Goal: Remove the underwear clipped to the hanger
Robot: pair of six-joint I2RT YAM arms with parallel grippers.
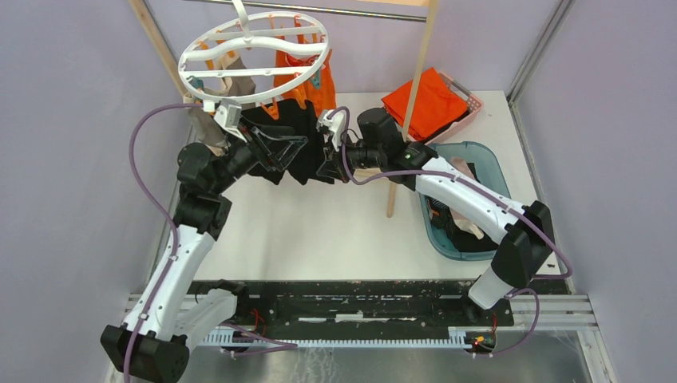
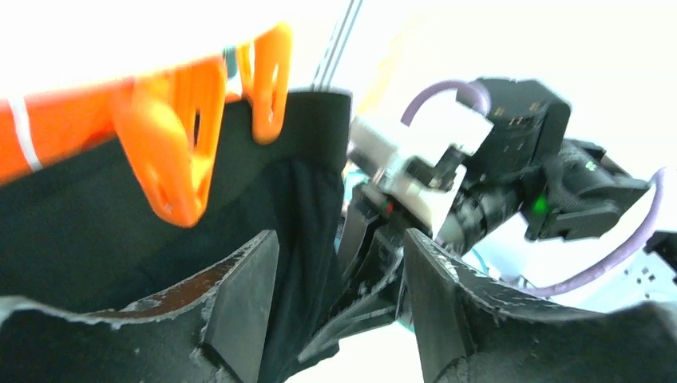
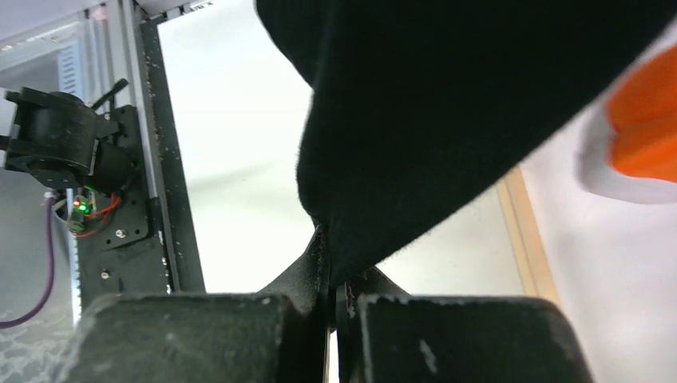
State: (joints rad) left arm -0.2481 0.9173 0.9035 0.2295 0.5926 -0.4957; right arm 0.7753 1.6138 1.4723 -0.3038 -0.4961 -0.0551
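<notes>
3 underwear, 1 hanger; R claw tight on black pr, L claw wide.

black underwear and wooden post flank the right end effector.

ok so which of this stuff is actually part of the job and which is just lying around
Part of the job: white ring hanger; black underwear, pinched in the shut right tool; beige-grey underwear; orange underwear; open left tool.
Just lying about: folded orange cloth in a pink basket; teal tub of clothes; wooden-post frame.
</notes>
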